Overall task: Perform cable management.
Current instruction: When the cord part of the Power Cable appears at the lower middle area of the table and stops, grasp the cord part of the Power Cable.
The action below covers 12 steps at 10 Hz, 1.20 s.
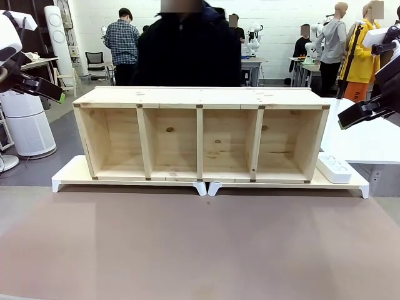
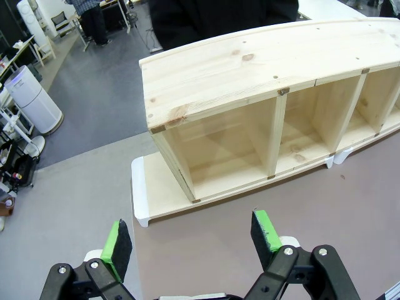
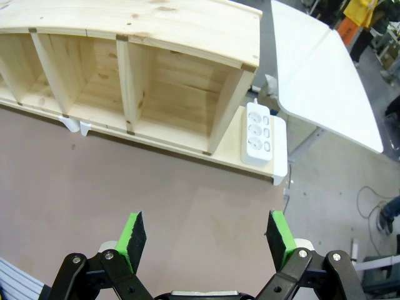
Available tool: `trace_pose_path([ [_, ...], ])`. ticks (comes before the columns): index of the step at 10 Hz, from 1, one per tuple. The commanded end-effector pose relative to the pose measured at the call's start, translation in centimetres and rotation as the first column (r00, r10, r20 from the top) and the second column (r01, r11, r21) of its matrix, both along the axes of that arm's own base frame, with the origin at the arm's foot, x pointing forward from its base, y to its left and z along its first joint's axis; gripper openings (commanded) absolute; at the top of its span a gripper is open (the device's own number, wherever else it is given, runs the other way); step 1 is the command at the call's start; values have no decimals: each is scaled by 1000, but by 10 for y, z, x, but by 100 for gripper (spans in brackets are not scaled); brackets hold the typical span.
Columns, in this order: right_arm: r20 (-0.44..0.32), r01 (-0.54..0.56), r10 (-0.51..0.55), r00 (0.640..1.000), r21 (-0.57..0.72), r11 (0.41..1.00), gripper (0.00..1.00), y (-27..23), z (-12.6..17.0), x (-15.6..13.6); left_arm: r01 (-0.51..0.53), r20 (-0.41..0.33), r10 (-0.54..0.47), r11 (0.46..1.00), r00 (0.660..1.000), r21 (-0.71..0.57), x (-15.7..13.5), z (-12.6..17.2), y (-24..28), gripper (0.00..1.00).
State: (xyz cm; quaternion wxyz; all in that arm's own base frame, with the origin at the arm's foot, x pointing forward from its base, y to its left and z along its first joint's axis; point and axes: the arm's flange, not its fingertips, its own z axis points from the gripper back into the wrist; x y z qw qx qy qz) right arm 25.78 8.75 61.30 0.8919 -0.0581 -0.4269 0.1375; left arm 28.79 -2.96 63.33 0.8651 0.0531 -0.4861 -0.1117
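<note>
Currently you have two grippers above the table: the left gripper and the right gripper, each with fingers spread wide, holding nothing. You face one wooden shelf unit with four compartments, standing on two white risers. One white power strip with three sockets lies on the right riser, just beside the shelf's right end. Where the cable lies, you cannot tell.

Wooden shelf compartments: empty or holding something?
Empty. All four compartments of the wooden shelf show only bare wood in the front view.
</note>
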Motion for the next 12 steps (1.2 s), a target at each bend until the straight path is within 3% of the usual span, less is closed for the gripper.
trace_pose_path([
  [1,1,2,-2,1000,0,1000,100,0,-1,3,0,10,0,1000,1000,-1,2,0,0,100],
  [12,1,2,-2,1000,0,1000,100,0,-1,3,0,10,0,1000,1000,-1,2,0,0,100],
])
